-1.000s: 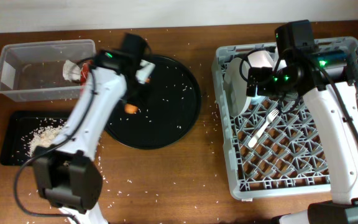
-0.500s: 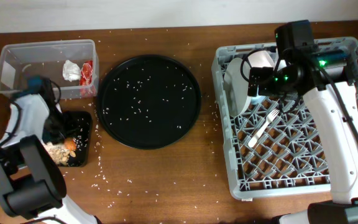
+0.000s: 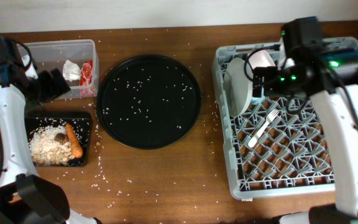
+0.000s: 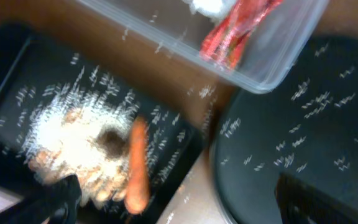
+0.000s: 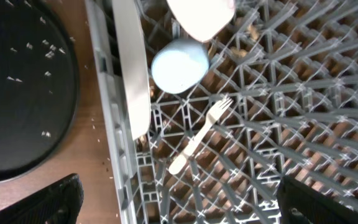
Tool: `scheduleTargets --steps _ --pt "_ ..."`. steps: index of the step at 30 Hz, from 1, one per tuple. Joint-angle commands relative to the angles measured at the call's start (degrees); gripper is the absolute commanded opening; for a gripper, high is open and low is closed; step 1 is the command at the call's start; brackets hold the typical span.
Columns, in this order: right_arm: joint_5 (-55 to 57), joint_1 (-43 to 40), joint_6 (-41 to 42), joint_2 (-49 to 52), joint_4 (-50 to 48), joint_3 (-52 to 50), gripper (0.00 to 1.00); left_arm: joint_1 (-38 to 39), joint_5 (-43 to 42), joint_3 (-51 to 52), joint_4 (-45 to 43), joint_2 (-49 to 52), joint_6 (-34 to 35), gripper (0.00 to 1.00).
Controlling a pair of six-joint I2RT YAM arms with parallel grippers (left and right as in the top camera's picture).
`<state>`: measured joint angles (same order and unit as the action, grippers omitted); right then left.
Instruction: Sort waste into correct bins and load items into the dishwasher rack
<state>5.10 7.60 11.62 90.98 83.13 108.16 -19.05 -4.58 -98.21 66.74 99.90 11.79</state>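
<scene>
Sorting looks done: carrot [image 3: 73,141], oat scraps [image 3: 44,145], brown chunk [image 3: 60,137] in black tray [image 3: 84,123], table 8 o'clock. Napkin [image 3: 71,70], red wrapper [image 3: 86,72] in clear tub [image 3: 51,57], 10 o'clock. Plate [image 3: 237,87], bowl [image 3: 263,59], blue cup [image 5: 179,65], fork [image 3: 263,126] in dishwasher rack [image 3: 291,171], 3 o'clock. Fork light, thin, slippery; pinch handle mid-length if reseating. Left gripper [image 3: 53,83], right gripper [image 5: 179,183] spread, empty. No readable writing.

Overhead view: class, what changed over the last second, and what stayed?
The carrot moved from the round tray left into the shallow black tray; the left gripper let it go and withdrew. Plate, fork and dishwasher rack stayed put.
</scene>
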Motion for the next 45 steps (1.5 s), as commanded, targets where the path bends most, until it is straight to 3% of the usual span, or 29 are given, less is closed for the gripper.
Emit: scheduleTargets --steps 1,5,9,13,17,20,26,31,45 --pt "0.9 -0.2 -2.4 -8.0 4.0 7.4 0.98 0.1 -4.6 -0.5 -2.8 -0.3 3.0 0.99" --pt "-2.6 -0.2 -2.2 -18.0 5.6 9.2 0.98 0.1 -4.6 -0.5 -2.8 -0.3 3.0 0.99" --pt "-2.6 -0.2 -2.2 -21.6 7.3 9.2 0.98 0.1 -4.6 -0.5 -2.8 -0.3 3.0 0.99" --pt "6.2 -0.2 -3.3 -21.6 7.3 7.0 0.99 0.1 -4.6 -0.5 -2.8 -0.3 3.0 0.99" --pt "6.1 -2.4 -8.5 -32.2 -23.8 -19.7 0.98 0.1 -4.6 -0.5 -2.8 -0.3 3.0 0.99" --pt "-2.2 -7.0 -9.7 -49.0 -47.0 -51.0 0.99 0.1 -4.6 -0.5 -2.8 -0.3 3.0 0.99" --pt "-6.5 -10.4 -9.5 -81.3 -66.3 -90.6 0.98 0.1 -4.6 -0.5 -2.8 -0.3 3.0 0.99" --pt "-9.8 -10.3 -9.4 -88.9 -84.2 -108.1 0.99 0.1 -4.6 -0.5 -2.8 -0.3 3.0 0.99" --pt "-10.9 -10.3 -9.5 -88.8 -79.2 -107.8 0.98 0.1 -4.6 -0.5 -2.8 -0.3 3.0 0.99"
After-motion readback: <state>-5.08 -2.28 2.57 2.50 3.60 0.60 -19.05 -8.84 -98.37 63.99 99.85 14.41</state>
